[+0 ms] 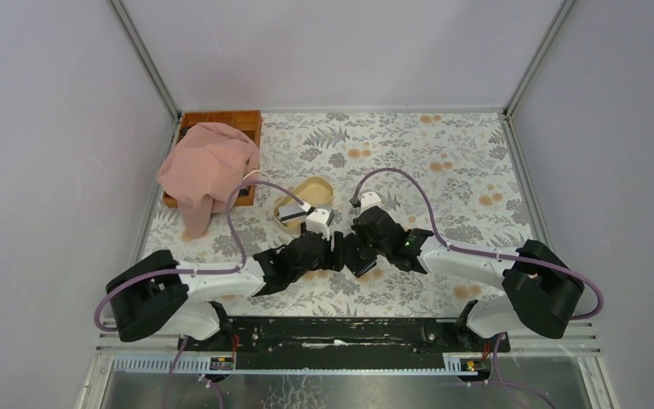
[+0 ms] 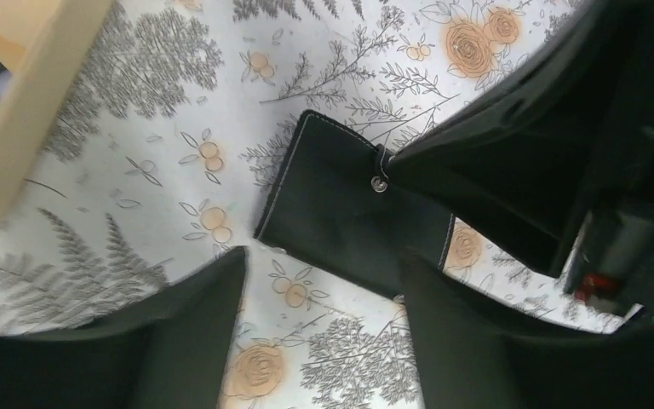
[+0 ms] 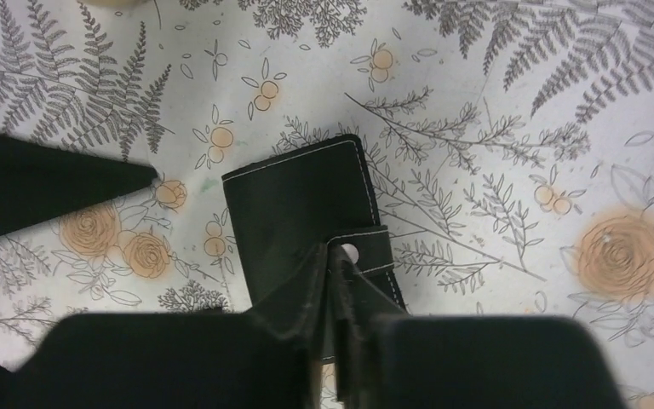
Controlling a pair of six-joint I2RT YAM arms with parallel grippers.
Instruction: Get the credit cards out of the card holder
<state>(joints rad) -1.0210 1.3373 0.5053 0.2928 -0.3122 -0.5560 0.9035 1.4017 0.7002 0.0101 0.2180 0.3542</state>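
Note:
The card holder point(image 3: 294, 200) lies folded and flat on the flowered cloth, its strap and light stud point(image 3: 349, 253) facing up. The tips of my right gripper point(image 3: 334, 256) are almost together at the strap's end beside the stud, pinching it. My left gripper point(image 2: 325, 257) is open, its dark fingers point(image 2: 196, 332) either side of the edge of the card holder point(image 2: 341, 209) nearest them, without touching it. From above, both grippers point(image 1: 336, 251) point(image 1: 359, 256) meet nose to nose and hide part of the holder. A grey card is in view in the beige dish.
A beige oval dish point(image 1: 305, 196) stands just behind the left wrist, and its rim point(image 2: 25, 111) shows at the left of the left wrist view. A pink cloth point(image 1: 209, 170) drapes over a wooden tray point(image 1: 238, 123) at the back left.

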